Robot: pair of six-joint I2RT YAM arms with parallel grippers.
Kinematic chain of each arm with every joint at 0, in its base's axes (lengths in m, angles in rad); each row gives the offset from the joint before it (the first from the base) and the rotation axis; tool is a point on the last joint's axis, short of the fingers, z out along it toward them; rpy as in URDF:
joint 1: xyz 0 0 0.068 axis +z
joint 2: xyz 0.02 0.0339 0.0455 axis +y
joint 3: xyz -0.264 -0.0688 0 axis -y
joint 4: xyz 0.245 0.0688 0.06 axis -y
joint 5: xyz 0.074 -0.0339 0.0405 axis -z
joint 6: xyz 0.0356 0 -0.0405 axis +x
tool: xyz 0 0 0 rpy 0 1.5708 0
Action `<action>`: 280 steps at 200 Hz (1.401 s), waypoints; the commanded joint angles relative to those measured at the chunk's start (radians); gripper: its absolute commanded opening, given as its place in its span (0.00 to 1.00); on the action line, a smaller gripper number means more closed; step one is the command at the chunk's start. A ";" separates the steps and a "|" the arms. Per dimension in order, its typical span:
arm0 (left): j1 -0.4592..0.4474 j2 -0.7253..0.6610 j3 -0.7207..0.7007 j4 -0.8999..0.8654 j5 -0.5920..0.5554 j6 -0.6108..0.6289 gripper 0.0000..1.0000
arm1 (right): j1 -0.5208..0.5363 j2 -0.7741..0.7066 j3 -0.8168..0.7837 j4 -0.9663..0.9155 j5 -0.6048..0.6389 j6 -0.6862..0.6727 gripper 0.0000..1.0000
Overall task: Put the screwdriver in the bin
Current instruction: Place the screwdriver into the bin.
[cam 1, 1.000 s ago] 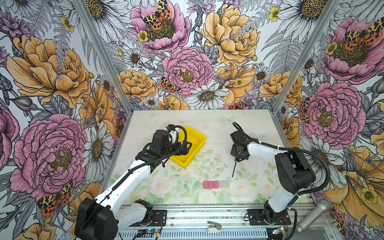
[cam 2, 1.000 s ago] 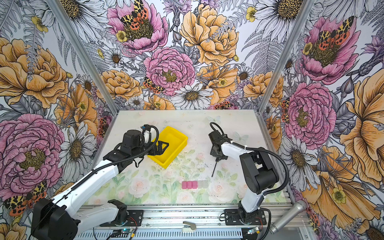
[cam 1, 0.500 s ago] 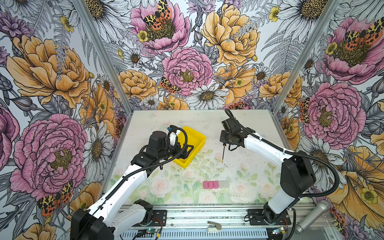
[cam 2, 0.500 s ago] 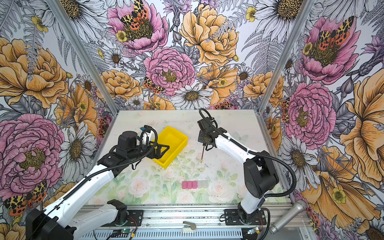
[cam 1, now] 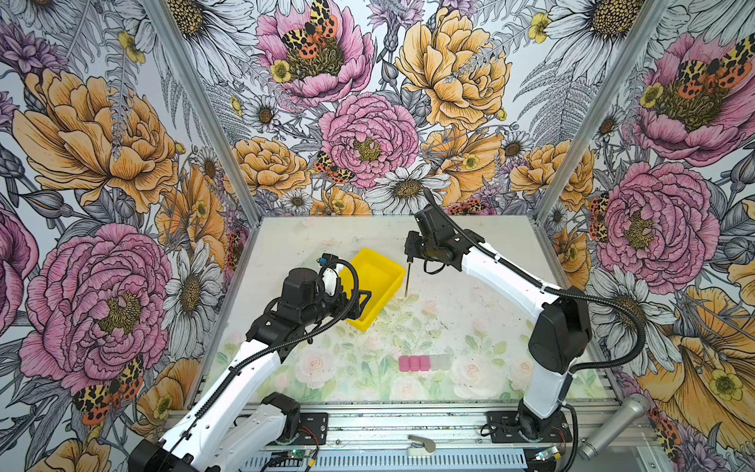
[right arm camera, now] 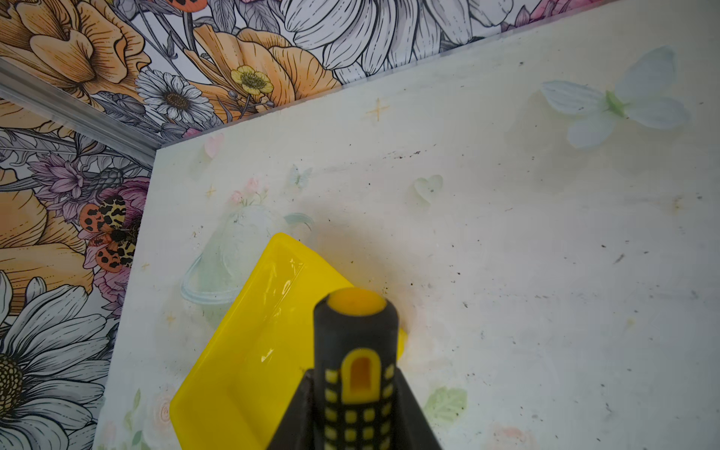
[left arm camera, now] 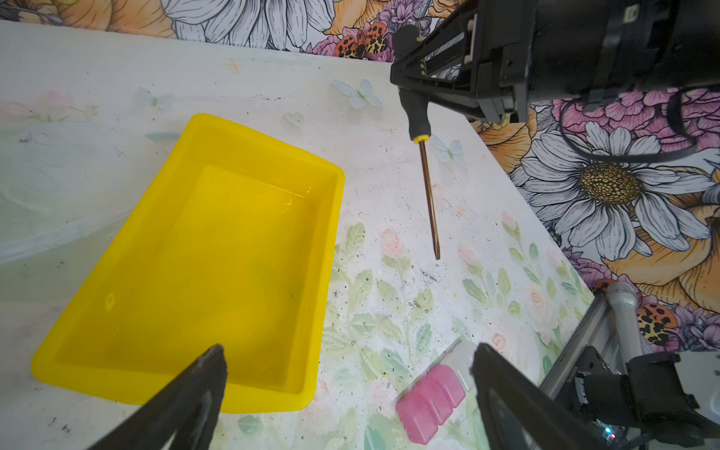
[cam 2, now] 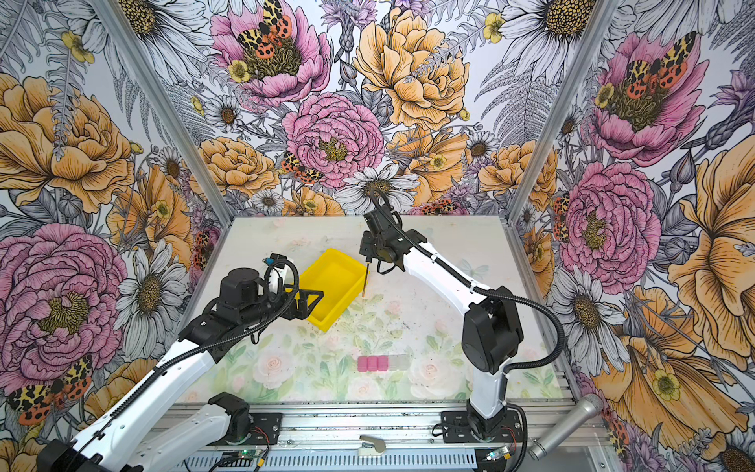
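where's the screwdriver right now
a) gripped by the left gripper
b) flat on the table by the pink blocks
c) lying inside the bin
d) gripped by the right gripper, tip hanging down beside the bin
d: the right gripper is shut on the handle of the screwdriver, whose shaft points down just outside the empty bin.

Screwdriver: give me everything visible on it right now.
The screwdriver has a black grippy handle with yellow-orange inlays and end cap, a yellow collar, and a thin coppery-brown metal shaft. It hangs nearly vertical, tip down, its handle pinched in the shut right tool. It is beside the bin, not over it. Nothing else touches it, and the tip appears clear of the table.
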 commanded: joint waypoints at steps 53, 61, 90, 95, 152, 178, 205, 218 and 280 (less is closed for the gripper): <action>0.053 -0.056 -0.041 -0.006 -0.170 -0.053 0.99 | 0.052 0.223 0.294 -0.003 -0.093 0.134 0.00; 0.067 -0.057 -0.044 -0.001 -0.169 -0.057 0.99 | 0.056 0.246 0.323 -0.003 -0.098 0.142 0.00; 0.109 -0.071 -0.051 0.003 -0.178 -0.064 0.99 | 0.068 0.308 0.383 -0.003 -0.098 0.158 0.00; 0.113 -0.073 -0.055 0.002 -0.182 -0.065 0.99 | 0.070 0.316 0.391 -0.003 -0.098 0.156 0.00; 0.124 -0.077 -0.067 0.009 -0.188 -0.070 0.99 | 0.081 0.420 0.457 -0.005 -0.085 0.155 0.00; 0.126 -0.076 -0.068 0.010 -0.189 -0.067 0.99 | 0.093 0.468 0.493 -0.005 -0.094 0.168 0.00; 0.128 -0.079 -0.071 0.013 -0.195 -0.068 0.99 | 0.109 0.505 0.512 -0.005 -0.100 0.170 0.00; 0.127 -0.079 -0.072 0.013 -0.197 -0.066 0.99 | 0.111 0.521 0.511 -0.003 -0.099 0.175 0.00; 0.129 -0.090 -0.075 0.015 -0.207 -0.061 0.99 | 0.129 0.603 0.548 -0.004 -0.111 0.178 0.02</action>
